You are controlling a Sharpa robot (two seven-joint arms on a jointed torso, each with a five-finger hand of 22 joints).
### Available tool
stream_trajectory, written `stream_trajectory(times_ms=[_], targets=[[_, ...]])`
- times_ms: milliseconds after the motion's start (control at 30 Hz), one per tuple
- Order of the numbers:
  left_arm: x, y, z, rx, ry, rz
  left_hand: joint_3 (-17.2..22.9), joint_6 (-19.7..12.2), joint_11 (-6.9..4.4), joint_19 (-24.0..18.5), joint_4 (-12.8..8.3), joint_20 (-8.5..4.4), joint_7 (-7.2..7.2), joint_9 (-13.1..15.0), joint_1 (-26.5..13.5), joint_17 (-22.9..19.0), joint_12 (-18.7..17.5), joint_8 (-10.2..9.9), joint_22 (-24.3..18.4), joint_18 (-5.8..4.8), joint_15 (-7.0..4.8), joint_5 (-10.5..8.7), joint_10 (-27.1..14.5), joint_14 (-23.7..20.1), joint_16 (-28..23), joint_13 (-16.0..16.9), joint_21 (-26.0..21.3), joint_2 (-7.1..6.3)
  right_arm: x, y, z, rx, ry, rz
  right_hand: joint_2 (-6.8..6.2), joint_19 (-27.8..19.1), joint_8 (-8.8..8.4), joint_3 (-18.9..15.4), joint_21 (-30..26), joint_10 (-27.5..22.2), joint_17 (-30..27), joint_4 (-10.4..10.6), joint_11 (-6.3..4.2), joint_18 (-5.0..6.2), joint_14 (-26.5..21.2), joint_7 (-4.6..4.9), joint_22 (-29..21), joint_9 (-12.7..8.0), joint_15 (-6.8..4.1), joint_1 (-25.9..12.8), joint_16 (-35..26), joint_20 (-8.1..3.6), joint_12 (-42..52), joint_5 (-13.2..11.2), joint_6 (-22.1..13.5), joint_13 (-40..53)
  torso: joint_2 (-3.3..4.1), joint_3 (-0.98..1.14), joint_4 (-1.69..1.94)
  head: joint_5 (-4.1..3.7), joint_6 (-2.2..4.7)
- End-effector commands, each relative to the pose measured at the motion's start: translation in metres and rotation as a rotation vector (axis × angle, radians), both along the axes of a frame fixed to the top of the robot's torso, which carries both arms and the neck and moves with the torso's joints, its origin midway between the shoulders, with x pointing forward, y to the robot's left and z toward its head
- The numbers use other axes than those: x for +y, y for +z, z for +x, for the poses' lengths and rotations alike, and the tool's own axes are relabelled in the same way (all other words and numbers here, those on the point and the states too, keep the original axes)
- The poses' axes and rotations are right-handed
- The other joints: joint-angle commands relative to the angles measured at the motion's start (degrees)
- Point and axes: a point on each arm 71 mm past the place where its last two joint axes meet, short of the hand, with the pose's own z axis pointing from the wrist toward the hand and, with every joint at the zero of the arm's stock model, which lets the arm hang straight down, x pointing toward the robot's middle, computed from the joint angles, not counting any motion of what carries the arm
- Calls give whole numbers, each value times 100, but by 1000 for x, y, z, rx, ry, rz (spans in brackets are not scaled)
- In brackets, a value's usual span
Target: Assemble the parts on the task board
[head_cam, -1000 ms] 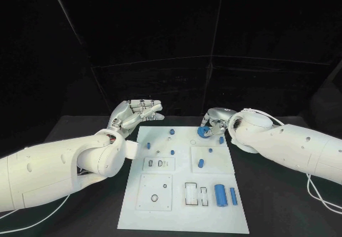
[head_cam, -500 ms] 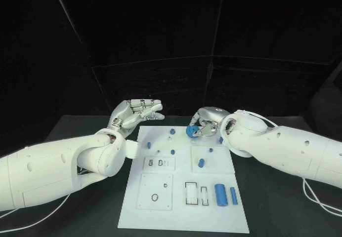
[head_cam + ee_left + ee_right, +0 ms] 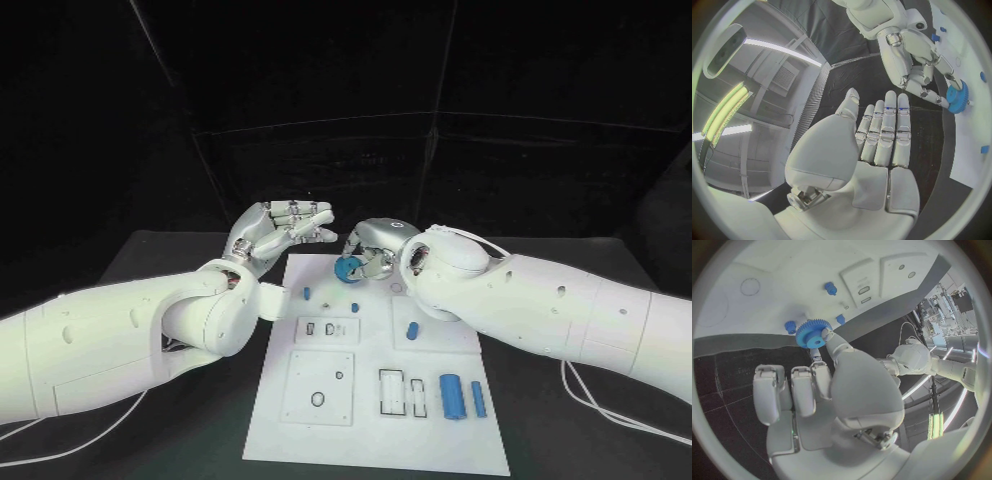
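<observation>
— White task board (image 3: 378,420) fills the middle of the black desk (image 3: 173,420)?
— Yes. Over its far edge, the right robot hand (image 3: 372,245) pinches a blue gear (image 3: 349,269). The left robot hand (image 3: 274,228) is raised beside it, fingers straight and close together, holding nothing.

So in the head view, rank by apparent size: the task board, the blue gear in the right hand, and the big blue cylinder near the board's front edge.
1. task board
2. blue cylinder
3. blue gear, partly hidden by the right hand, so its place below the cylinder is unsure.
</observation>
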Motion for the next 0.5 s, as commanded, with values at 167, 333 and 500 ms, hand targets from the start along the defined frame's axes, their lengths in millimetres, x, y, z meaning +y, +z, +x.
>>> stream_trajectory(times_ms=[167,333,500], targets=[[-3,2,0,-11,-14,-3,5,21,15,49,-44,6,3,-7,21,7,-20,-26,-7,82,24,-13,15,34,-30,-9,-30,46,11,-8,6,-16,1,-29,-4,438,-34,49,30,-36,718,-12,-12,-33,441,-189,1295,26,-45,-26,16,-52,-36,-23,441,345,-2,1,1,23,-39],[-3,2,0,-12,-14,-3,5,21,15,49,-44,6,3,-7,21,7,-20,-26,-7,82,24,-13,15,34,-30,-9,-30,46,12,-14,9,-7,-5,-49,-20,438,-50,62,30,-42,720,-18,-7,-34,441,-183,1295,22,-43,-40,16,-51,-48,-37,434,337,-2,8,-13,44,-56],[-4,2,0,-13,-14,-3,1,19,18,49,-52,7,7,-8,22,10,-29,-32,-11,81,27,-14,12,31,-39,-10,-35,49,13,-20,10,13,-8,-70,-40,437,-72,79,29,-57,715,-20,0,-33,440,-175,1294,16,-38,-67,13,-48,-73,-69,425,318,-2,10,-12,43,-70]])
